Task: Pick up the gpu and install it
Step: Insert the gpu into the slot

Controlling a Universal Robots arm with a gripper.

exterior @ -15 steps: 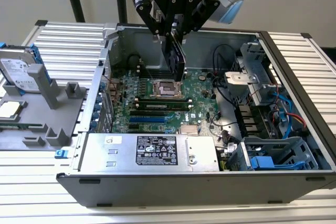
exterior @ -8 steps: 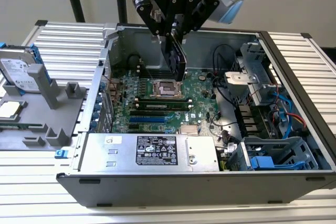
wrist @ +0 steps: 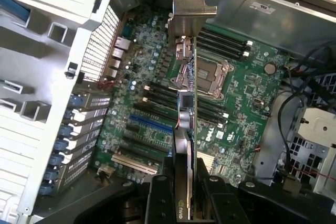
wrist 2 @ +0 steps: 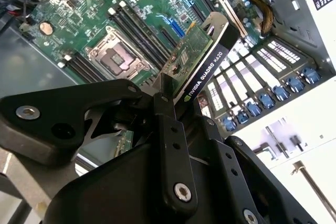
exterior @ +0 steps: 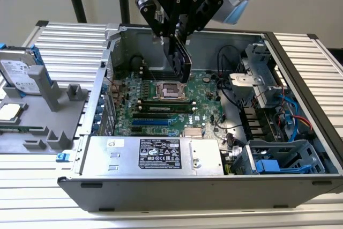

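The gripper (exterior: 178,40) pinches the gpu (exterior: 183,61) between its 2 fingers (wrist 2: 167,124), which press on opposite faces at one end of the card. The second wrist view shows the green board and black cooler of the gpu (wrist 2: 202,59) running straight out from that grip. In the first wrist view the silver bracket (wrist: 194,6) sits at the end farthest from the gripper. The card hangs below the gripper, tilted and clear of everything, inside the open case (exterior: 300,57).

Directly beneath the card lies the motherboard (exterior: 206,87), with the cpu socket (exterior: 170,90) almost under its lower end (no contact is visible). The expansion slots (wrist: 149,124) lie lower and off to one side of the gripper, between the socket and the power supply (exterior: 155,154). All of the slots look empty. Well away from the gripper, outside the case, a hard drive (exterior: 19,76) rests on a grey fixture (exterior: 53,111).

As for progress, the pickup looks done, since the card is lifted and carried over the board. The install is not yet done: the card's edge is in no slot, and its bracket is not at the case's rear openings (wrist: 84,124).
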